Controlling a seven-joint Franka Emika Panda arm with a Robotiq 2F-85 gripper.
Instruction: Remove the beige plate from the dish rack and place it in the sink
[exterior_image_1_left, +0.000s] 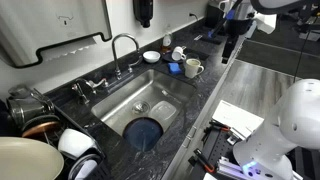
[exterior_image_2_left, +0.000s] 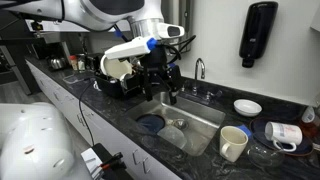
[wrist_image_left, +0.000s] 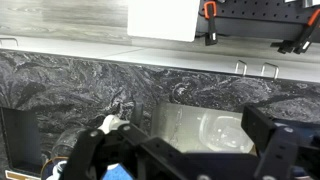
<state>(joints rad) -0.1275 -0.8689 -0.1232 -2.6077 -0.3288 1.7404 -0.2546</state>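
The beige plate (exterior_image_1_left: 25, 160) sits in the dish rack (exterior_image_2_left: 108, 88), just beside a white bowl (exterior_image_1_left: 75, 143). Nothing is lifted yet, so I judge this to be the approach step. The sink (exterior_image_1_left: 118, 100) next to the rack already holds a dark blue dish (exterior_image_1_left: 145, 131) (I'd want to set the plate down clear of it). My gripper (exterior_image_2_left: 160, 93) hangs in the air with its fingers pointing down, jaws wide and empty, well apart from the plate. In an exterior view it shows beyond the mug (exterior_image_1_left: 192, 68). Next I need to bring the arm across to the rack and line the jaws over the plate's rim before closing.
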